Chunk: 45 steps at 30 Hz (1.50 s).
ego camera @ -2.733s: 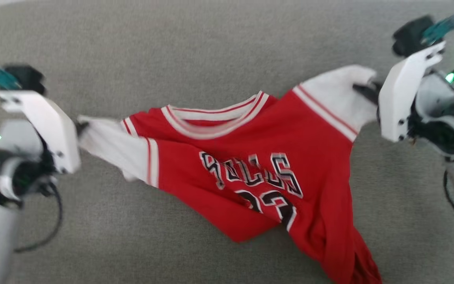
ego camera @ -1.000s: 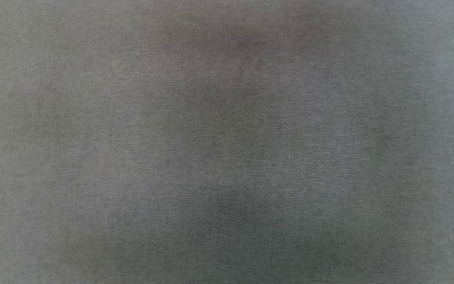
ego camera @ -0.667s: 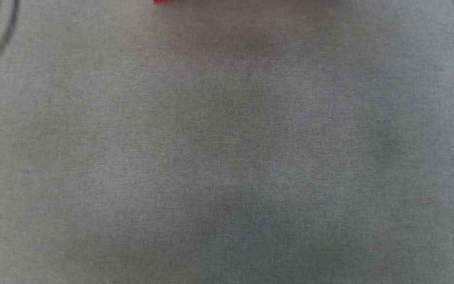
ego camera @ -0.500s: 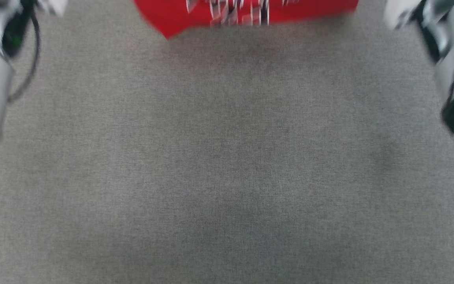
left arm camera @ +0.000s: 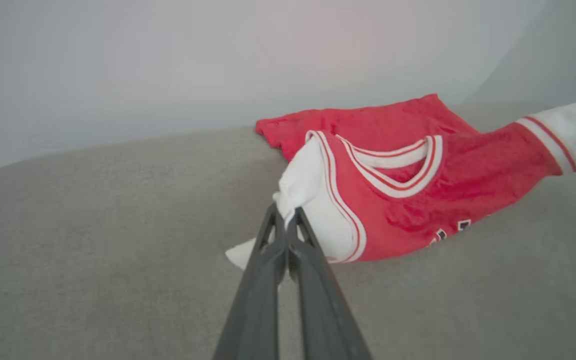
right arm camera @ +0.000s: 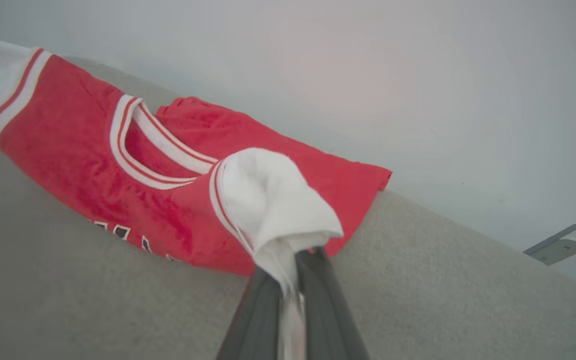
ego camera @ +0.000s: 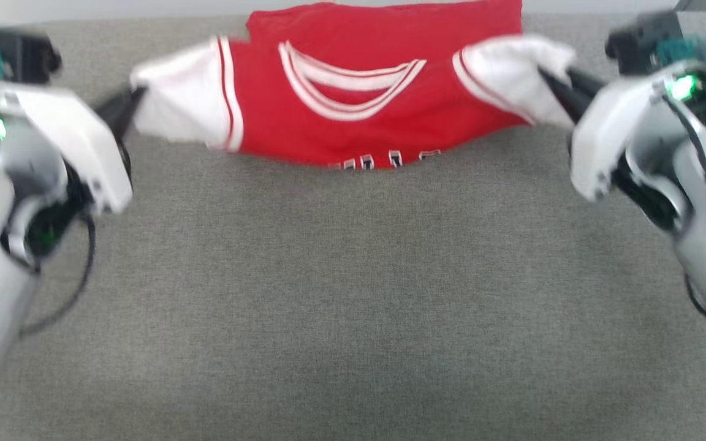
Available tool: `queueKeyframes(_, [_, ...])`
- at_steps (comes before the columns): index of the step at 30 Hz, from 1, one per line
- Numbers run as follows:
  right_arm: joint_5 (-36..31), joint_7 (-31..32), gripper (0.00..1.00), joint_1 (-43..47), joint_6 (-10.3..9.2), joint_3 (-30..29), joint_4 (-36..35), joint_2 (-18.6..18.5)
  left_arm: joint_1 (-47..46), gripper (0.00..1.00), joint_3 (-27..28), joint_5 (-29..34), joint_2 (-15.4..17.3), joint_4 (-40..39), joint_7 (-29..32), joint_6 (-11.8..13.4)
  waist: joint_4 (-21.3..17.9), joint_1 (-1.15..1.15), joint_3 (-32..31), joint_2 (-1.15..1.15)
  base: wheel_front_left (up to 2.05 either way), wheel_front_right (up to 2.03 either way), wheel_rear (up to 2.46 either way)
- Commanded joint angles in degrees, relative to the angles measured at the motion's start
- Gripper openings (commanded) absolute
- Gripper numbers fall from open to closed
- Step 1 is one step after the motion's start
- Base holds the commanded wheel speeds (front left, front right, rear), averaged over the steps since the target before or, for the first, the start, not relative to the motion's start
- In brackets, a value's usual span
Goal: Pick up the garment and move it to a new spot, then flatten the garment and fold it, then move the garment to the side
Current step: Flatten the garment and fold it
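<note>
The red garment with white sleeves lies stretched across the far part of the grey surface, collar facing me, its lower part folded back toward the far edge. My left gripper is shut on the white left sleeve, its fingers pinching the cuff. Over on the other side, my right gripper is shut on the white right sleeve. Only the tops of the black-and-white print show at the garment's near edge.
The grey fabric surface spreads wide in front of the garment. A pale wall rises just behind the far edge. A small metal bracket sits on the wall at the right.
The head camera swung down to bare fabric and has come back up. The garment now sits farther away than before, near the back edge, held taut between both grippers.
</note>
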Motion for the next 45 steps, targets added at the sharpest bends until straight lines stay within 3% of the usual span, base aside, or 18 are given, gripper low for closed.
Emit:
queueKeyframes(1, [2.3,2.0,0.00,2.8,-0.01,1.3,-3.6,-2.9,3.8,0.00,0.6,-1.9,1.3,-3.8,1.7,1.8,0.0,0.00,-0.5,0.00,0.00,0.00,0.00])
queueKeyframes(7, [8.1,7.4,0.00,11.8,-0.01,3.0,-15.7,-11.3,17.9,0.00,2.2,-7.4,7.5,-19.8,6.8,9.7,0.0,0.00,-1.8,0.00,0.00,0.00,0.00])
queueKeyframes(8, [8.1,7.4,0.00,11.8,-0.01,3.0,-15.7,-11.3,17.9,0.00,2.2,-7.4,7.5,-19.8,6.8,9.7,0.0,0.00,-1.8,0.00,0.00,0.00,0.00])
queueKeyframes(14, [11.9,11.3,0.00,21.4,-0.01,2.4,-22.9,-16.7,33.4,0.00,2.2,-11.1,14.0,-32.8,9.0,17.8,-0.1,0.00,-3.1,0.00,0.00,0.00,0.00])
queueKeyframes(17, [13.2,13.5,0.00,25.0,-0.01,2.0,-24.4,-18.2,38.4,0.00,2.1,-12.6,15.6,-35.4,8.7,20.0,0.0,0.00,-3.7,0.00,0.00,0.00,0.00])
queueKeyframes(26, [17.4,21.5,0.00,33.4,-0.02,3.9,-29.8,-23.3,47.8,0.00,-0.2,-14.6,18.8,-38.3,11.7,24.6,0.2,0.00,-4.5,0.00,0.00,0.00,0.00])
queueKeyframes(31, [19.7,25.3,0.00,37.0,-0.02,3.0,-31.0,-24.7,50.2,0.00,-1.2,-15.5,18.9,-38.2,13.0,26.7,0.4,0.00,-4.3,0.00,0.00,0.00,0.00])
queueKeyframes(35, [19.1,26.0,0.00,38.9,-0.02,1.7,-31.6,-24.2,49.9,0.00,-1.5,-14.7,18.3,-37.3,12.4,27.1,0.5,0.00,-3.7,0.00,0.00,0.00,0.00])
queueKeyframes(39, [17.8,26.4,0.00,39.7,-0.02,0.6,-31.1,-22.9,48.2,0.00,-1.5,-13.6,16.8,-36.4,11.0,25.9,0.5,0.00,-3.0,0.00,0.00,0.00,0.00])
queueKeyframes(40, [17.6,26.4,0.11,39.7,-0.02,0.0,-31.0,-22.3,47.6,0.00,-1.2,-13.7,16.2,-36.2,10.3,25.7,0.6,0.00,-2.8,0.00,0.00,0.00,0.00])
queueKeyframes(41, [17.1,26.2,0.35,39.7,-0.02,-0.7,-30.8,-21.7,47.1,0.00,-0.9,-13.5,15.6,-36.1,9.8,25.2,0.6,0.00,-2.6,0.00,0.00,0.00,0.00])
queueKeyframes(42, [16.6,26.5,0.42,39.7,-0.02,-1.1,-30.9,-21.3,46.6,0.00,-0.8,-13.1,15.1,-36.0,9.1,24.9,0.7,0.00,-2.4,0.00,0.00,0.00,0.00])
queueKeyframes(43, [16.3,27.0,0.56,39.8,-0.02,-1.7,-31.2,-20.9,46.2,0.00,-0.9,-12.5,14.9,-35.8,8.6,24.5,0.7,0.00,-2.2,0.00,0.00,0.00,0.00])
queueKeyframes(44, [15.6,27.3,1.00,39.7,-0.02,-2.8,-31.2,-20.6,45.8,0.00,-1.0,-12.2,14.5,-35.7,8.2,24.1,0.7,0.00,-2.0,0.00,0.00,0.00,0.00])
queueKeyframes(45, [15.0,27.6,1.00,39.4,-0.02,-3.9,-31.6,-20.1,45.2,0.00,-1.1,-11.7,14.0,-35.8,7.7,23.5,0.8,0.00,-1.9,0.00,0.00,0.00,0.00])
